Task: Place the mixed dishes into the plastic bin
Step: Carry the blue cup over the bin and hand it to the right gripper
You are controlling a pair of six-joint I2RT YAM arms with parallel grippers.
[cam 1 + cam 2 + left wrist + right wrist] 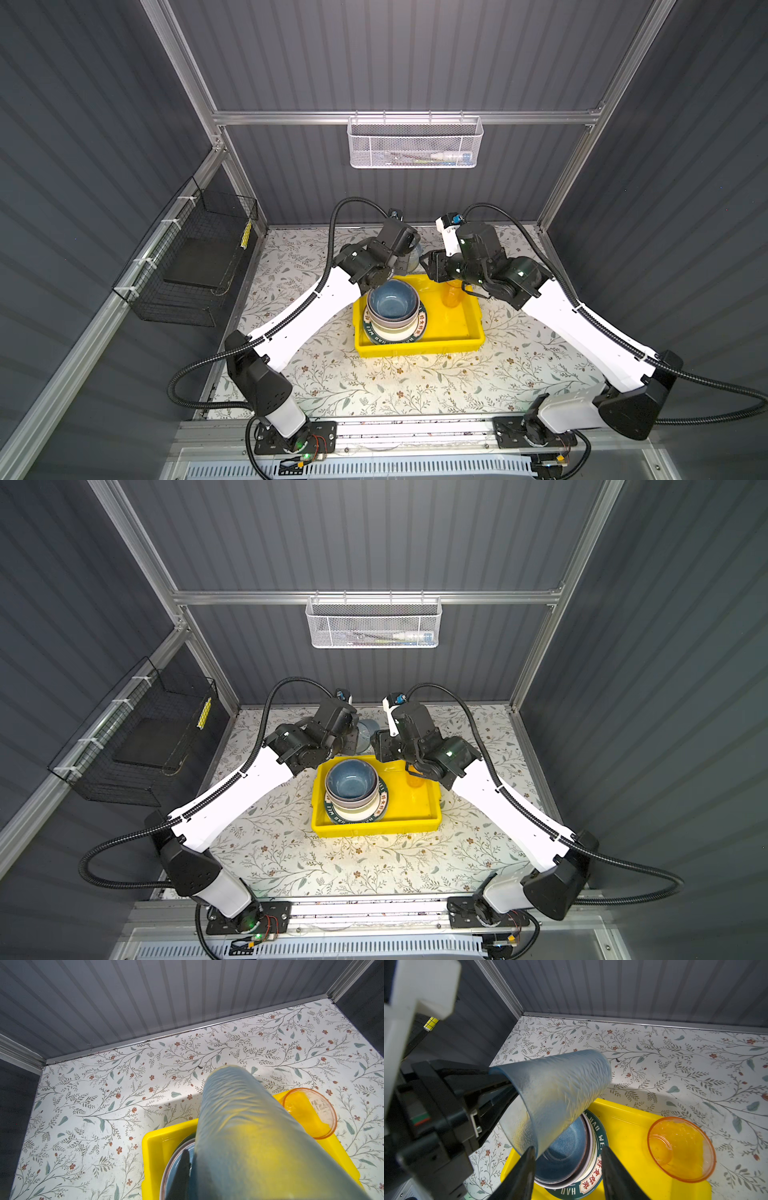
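Left hand (506, 1086) clamps shut on the rim of a frosted blue tumbler (556, 1088), tilted above the yellow bin's (629, 1126) far edge. Right hand (568, 1148) hovers with fingers apart, apparently empty, over stacked bowls (392, 301) and plates (419, 330) in the bin; an orange tumbler (681, 1149) stands upright beside them.

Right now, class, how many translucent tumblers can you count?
2. The left gripper holds the blue tumbler by its rim at the far side of the yellow bin; the orange tumbler stands inside it. More may be hidden.
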